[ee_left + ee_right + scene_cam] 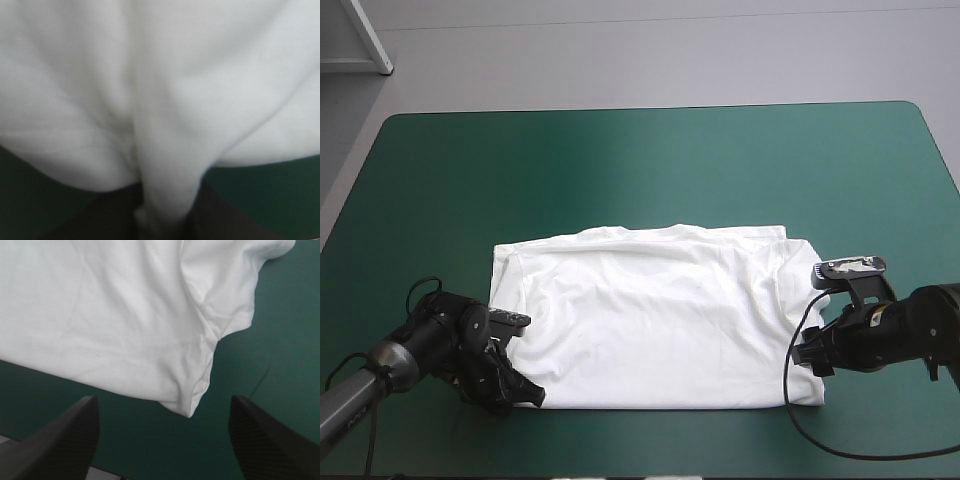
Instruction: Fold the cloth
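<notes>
Just ahead of the wide-open right hand (162, 402) lies a shirt (125, 315) corner; clamp it squarely, matching the left hand (162, 220), pinched on its edge.

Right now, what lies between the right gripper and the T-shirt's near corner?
Only bare teal-green cover separates right gripper from T-shirt, per right wrist view.

High view: above, behind, facing down over whole tabletop (640, 150). Wrist views: close on near corners of the T-shirt (650, 320), left closest.
</notes>
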You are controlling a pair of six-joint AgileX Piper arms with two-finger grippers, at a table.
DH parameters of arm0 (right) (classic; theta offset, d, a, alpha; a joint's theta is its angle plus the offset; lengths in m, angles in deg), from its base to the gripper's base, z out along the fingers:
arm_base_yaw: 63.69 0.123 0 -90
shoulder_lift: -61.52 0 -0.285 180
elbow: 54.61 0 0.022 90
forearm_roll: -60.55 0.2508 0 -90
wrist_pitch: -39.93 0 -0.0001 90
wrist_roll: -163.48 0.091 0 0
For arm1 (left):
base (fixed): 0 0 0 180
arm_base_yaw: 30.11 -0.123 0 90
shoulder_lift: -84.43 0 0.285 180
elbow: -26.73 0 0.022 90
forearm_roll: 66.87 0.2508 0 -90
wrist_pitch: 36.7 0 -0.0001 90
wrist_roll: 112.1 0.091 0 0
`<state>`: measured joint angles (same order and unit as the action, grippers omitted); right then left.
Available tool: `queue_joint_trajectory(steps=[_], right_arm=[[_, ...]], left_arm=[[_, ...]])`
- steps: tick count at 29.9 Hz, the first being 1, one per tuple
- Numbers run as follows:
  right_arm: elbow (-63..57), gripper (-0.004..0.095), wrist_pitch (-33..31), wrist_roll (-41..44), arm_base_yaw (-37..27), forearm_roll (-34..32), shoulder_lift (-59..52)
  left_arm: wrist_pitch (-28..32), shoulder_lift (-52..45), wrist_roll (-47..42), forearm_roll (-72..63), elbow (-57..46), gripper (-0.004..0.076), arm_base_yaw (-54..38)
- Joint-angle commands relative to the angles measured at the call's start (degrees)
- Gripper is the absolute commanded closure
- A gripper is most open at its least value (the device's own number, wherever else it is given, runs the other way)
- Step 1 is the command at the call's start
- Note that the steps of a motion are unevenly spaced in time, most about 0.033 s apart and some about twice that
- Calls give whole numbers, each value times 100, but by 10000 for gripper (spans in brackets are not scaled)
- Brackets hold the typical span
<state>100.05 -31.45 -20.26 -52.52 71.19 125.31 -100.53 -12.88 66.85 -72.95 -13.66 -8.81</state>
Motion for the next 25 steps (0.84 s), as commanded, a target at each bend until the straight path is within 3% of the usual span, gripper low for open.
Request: queue_joint_trajectory(steps=[1,10,19,25], right_arm=[[-106,221,-12,5,26,80,273],[-934,264,161,50,132,56,939],[-1721,267,1075,-53,132,231,990],[-1721,344,1496,-158,132,430,1171]], left_arm=[[1097,302,-52,-458,-297,730,162],[1233,302,-67,-458,-297,732,162],[1314,302,-92,-467,-297,732,162],[1366,302,-92,-471,-297,732,162]])
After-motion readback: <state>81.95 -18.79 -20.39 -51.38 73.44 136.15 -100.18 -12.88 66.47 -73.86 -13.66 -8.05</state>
